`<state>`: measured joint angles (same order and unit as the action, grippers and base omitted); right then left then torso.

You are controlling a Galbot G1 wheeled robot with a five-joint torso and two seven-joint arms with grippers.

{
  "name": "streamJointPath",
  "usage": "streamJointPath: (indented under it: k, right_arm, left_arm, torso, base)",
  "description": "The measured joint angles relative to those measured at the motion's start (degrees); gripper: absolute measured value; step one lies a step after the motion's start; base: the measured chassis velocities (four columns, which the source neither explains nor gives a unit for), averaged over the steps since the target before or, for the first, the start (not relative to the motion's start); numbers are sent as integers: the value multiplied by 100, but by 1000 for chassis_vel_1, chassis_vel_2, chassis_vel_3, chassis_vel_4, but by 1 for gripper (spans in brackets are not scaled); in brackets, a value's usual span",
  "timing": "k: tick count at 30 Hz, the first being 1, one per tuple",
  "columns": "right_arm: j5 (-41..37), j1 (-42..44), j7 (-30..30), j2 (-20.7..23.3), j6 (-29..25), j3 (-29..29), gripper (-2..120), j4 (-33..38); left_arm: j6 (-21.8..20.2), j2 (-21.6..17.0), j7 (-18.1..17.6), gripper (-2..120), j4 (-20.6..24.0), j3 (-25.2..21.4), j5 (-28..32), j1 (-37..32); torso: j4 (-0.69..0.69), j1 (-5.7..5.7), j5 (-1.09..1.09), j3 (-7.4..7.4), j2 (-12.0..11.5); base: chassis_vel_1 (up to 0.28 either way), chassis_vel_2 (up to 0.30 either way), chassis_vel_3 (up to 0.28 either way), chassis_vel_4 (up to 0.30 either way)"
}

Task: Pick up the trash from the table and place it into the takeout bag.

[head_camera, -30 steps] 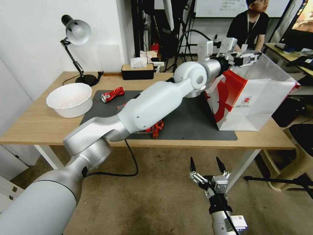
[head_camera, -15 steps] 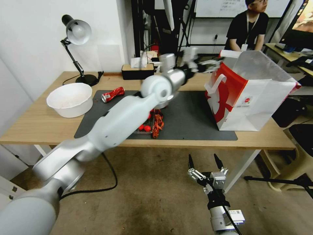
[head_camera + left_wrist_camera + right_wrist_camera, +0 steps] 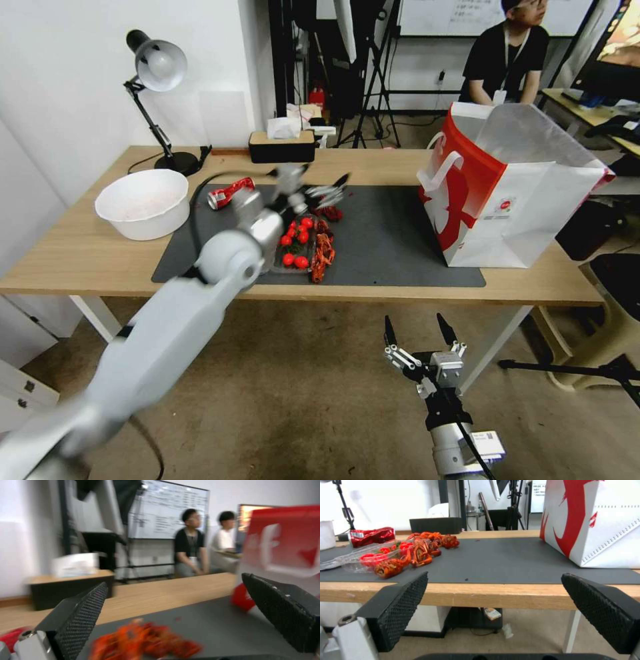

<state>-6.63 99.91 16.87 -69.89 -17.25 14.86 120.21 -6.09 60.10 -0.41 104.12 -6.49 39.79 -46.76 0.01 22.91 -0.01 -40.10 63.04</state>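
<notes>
Silver left gripper (image 3: 319,189), fingers spread and empty, has swung back from the takeout bag (image 3: 527,220) to above the crayfish shells (image 3: 323,250); crushed red can (image 3: 230,192) lies far left.

Right gripper (image 3: 420,331) hangs open in front of the table (image 3: 80,257).

No lettering can be read: the takeout bag (image 3: 527,200) carries a small round red logo (image 3: 505,206) and a large red emblem on its side panel, the crushed red can (image 3: 230,192) a pale label, the whiteboard (image 3: 166,510) rows of writing, all too small or blurred to make out
</notes>
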Motion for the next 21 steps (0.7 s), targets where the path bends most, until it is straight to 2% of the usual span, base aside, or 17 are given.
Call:
streamJointPath:
  k: [2,3,4,8,9,12,16,21]
  right_arm:
    - [-14,-22,-2,19,-1,-13,100,-16]
    - [-27,-39,-3,33,-1,-22,100,-30]
    - [-27,-39,-3,33,-1,-22,100,-30]
    - [-89,-98,-5,84,-1,-33,100,-68]
    - [-89,-98,-5,84,-1,-33,100,-68]
    - [-109,-127,-7,99,1,-45,100,-82]
    - [-113,-155,-8,108,6,-68,100,-101]
    - [-114,-170,-8,116,16,-86,100,-101]
  left_arm:
    - [201,27,-86,100,162,-346,-491,-604]
    - [260,75,-250,100,263,-518,-755,-940]
    - [260,75,-250,100,263,-518,-755,-940]
    - [459,329,-873,100,531,-985,-1701,-1812]
    - [459,329,-873,100,531,-985,-1701,-1812]
    - [480,538,-1196,100,731,-1253,-2015,-2200]
    - [374,717,-1458,100,915,-1454,-2227,-2526]
    - [358,806,-1499,100,1037,-1590,-2333,-2756]
  torso:
    - [-1,0,0,0,0]
    - [0,0,-1,0,0]
    - [0,0,-1,0,0]
    - [-1,0,1,0,0]
    - [-1,0,1,0,0]
    - [-2,0,0,0,0]
    - [-2,0,0,-1,0]
    - [-1,0,1,-1,0]
  base:
    - [0,0,0,0]
    - [0,0,0,0]
    - [0,0,0,0]
    - [0,0,0,0]
    - [0,0,0,0]
    - [0,0,0,0]
    - [0,0,0,0]
    - [0,0,0,0]
